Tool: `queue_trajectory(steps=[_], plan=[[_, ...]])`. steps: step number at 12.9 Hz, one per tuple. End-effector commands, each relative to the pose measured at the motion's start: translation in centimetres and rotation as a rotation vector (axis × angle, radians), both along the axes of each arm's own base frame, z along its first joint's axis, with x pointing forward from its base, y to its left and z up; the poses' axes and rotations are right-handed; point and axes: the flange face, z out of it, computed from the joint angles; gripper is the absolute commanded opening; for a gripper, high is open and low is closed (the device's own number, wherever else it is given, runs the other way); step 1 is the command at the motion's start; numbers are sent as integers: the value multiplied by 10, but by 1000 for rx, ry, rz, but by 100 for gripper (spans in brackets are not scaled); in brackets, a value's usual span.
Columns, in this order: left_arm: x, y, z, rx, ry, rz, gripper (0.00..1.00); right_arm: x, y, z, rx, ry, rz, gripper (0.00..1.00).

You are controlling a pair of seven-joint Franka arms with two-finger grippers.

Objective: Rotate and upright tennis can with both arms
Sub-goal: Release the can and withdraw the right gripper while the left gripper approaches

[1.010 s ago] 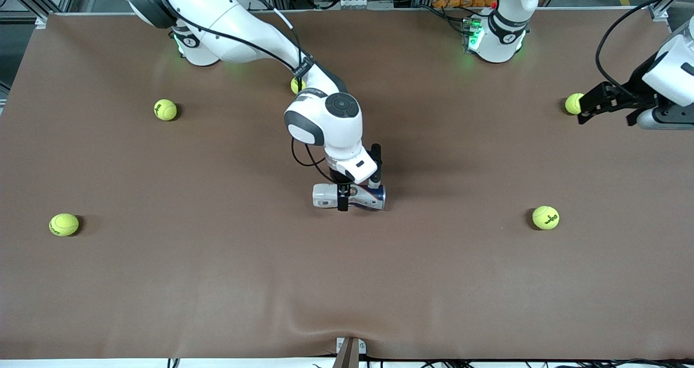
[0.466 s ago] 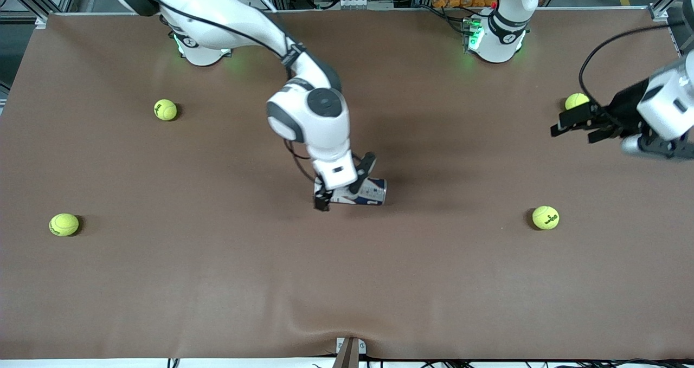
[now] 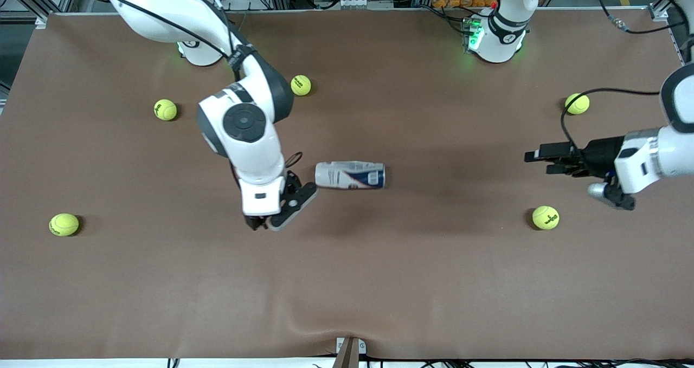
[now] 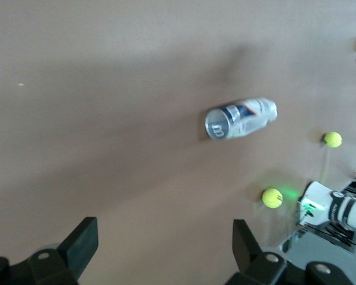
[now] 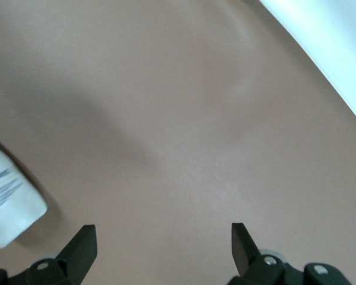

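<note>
Right gripper (image 3: 274,223): jaws spread, holding nothing, hanging over bare table just beside the tennis can's white end, toward the right arm's end of the table. Its fingers (image 5: 83,243) stand wide apart in the right wrist view, with the can's white end (image 5: 9,211) at the edge.

Left gripper (image 3: 542,159): jaws parted, empty, pointing down at a slant toward the can from well off at the left arm's end of the table.

Tennis can (image 3: 350,175): lying on its side on the brown table (image 3: 347,281), free of both grippers, navy end toward the left arm. Silvery rim (image 4: 216,123) faces the left wrist camera.

Tennis balls: five scattered around the can, all well apart from it; the closest (image 3: 301,85) lies farther from the front camera.
</note>
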Motion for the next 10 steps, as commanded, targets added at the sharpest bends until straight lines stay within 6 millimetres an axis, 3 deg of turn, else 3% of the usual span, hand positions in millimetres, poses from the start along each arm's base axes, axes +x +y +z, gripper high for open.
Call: queue_trajectory(steps=[1,5,8,10], plan=[[3,-12,5,-45,8,-23,100,-3,-16,10,7,25,-75,100],[9,-37,-26,-154,66,-13,100,17,-76,20,118,123,-301,100],[10,-47,-37,-167,82,-28,100,26,-139,53,141,142,-408,100],[13,-60,-55,-226,104,-34,100,26,-178,71,155,178,-473,100]])
